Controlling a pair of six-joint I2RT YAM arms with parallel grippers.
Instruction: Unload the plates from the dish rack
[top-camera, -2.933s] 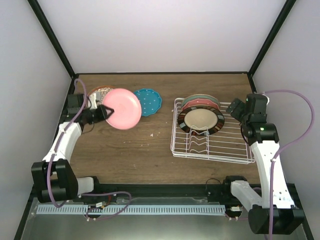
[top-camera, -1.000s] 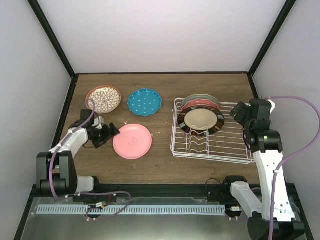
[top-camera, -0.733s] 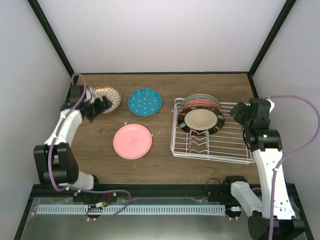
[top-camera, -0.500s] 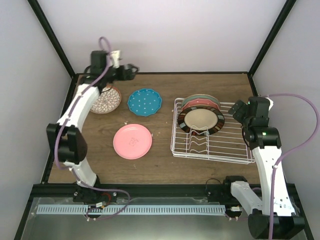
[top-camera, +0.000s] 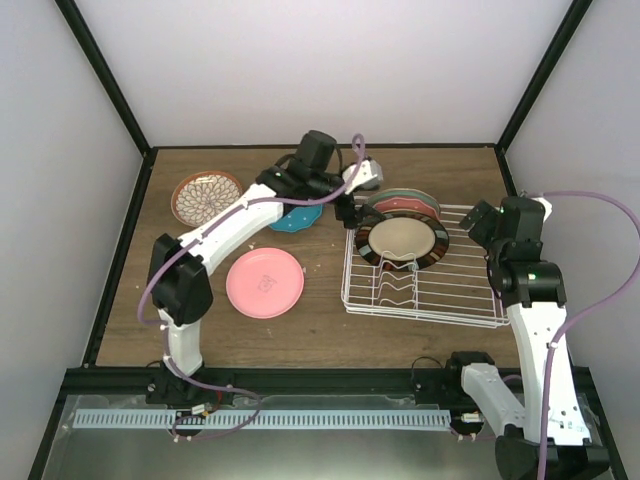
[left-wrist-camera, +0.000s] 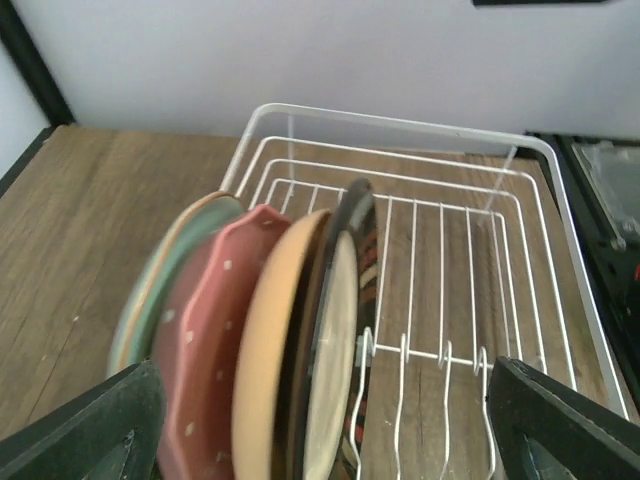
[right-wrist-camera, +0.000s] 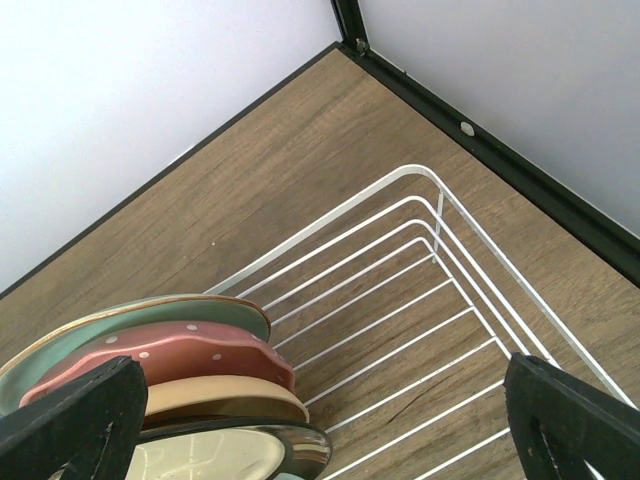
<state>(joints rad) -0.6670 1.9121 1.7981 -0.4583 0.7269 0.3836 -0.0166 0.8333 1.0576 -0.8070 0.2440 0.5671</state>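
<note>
Dish rack (top-camera: 425, 292), white wire, on right half of wooden surface (top-camera: 330, 310). Holds 4 plates upright at its far end, packed close, faces toward the arm bases: tan dark-rimmed plate (top-camera: 402, 240) in front, plain tan plate behind it, then red-pink dotted plate (top-camera: 410, 206), pale green plate (top-camera: 410, 195) at the back.

Other 3 plates flat on surface, left of rack & apart from one another:
- plain pink plate (top-camera: 265, 283), nearest the bases
- petal-patterned plate (top-camera: 206, 198), far-left corner area
- teal dotted plate (top-camera: 295, 222), betw. petal plate & rack, mostly hidden under left arm (top-camera: 230, 220)

Left arm stretched across surface to rack's left side. Left tool (top-camera: 348, 207) just beside the upright stack, at far-left corner of rack. Fingers (left-wrist-camera: 95, 425) spread wide, at both bottom corners of left wrist view; nothing gripped. Same view: stack seen edge-on, straight ahead betw. the fingers, green at left, dark rim at right, looped tines to the right. Contact w/ any plate: cannot tell.

Right tool (top-camera: 480, 222) over rack's right edge, toward far-right corner. Fingers (right-wrist-camera: 75, 420) also wide apart, holding nothing. Right wrist view down onto rack wires & top rims of the 4 upright plates at lower left; tool well apart from them.
</note>
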